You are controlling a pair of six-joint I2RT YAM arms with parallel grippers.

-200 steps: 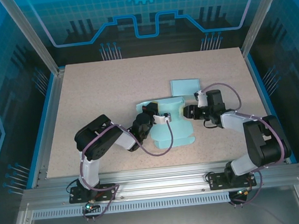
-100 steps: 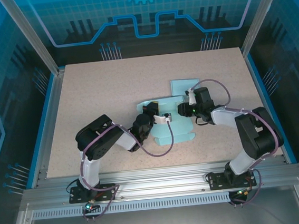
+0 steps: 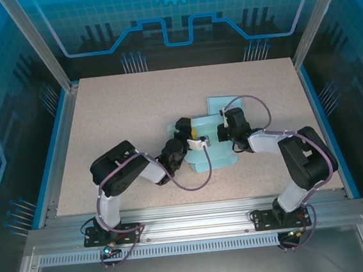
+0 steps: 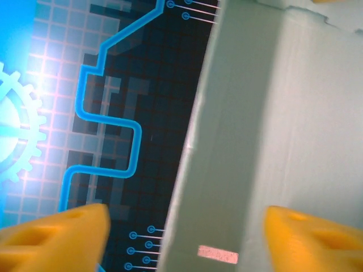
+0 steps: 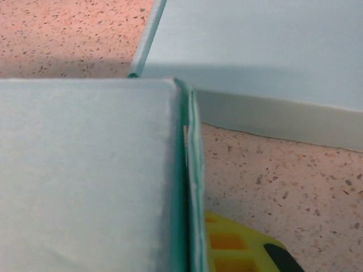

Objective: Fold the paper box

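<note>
paper box (image 3: 214,157), partly folded, right of centre on the table (image 3: 122,116), between both arms. left gripper (image 4: 184,232): yellow fingers (image 4: 57,232) spread apart, one box wall standing between them. right gripper (image 3: 222,132): jaws clamped together on an upright box wall; flat pale-blue piece (image 5: 255,45) lies just behind.

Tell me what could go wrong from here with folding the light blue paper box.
The left gripper stands open at a raised wall of the light blue paper box, not clamping it, so that wall may spring back flat.
The right gripper looks shut on a thin folded edge; a pull could tear it or drag the box.
The separate flat light blue sheet lies close behind; that gripper might nudge it.
</note>
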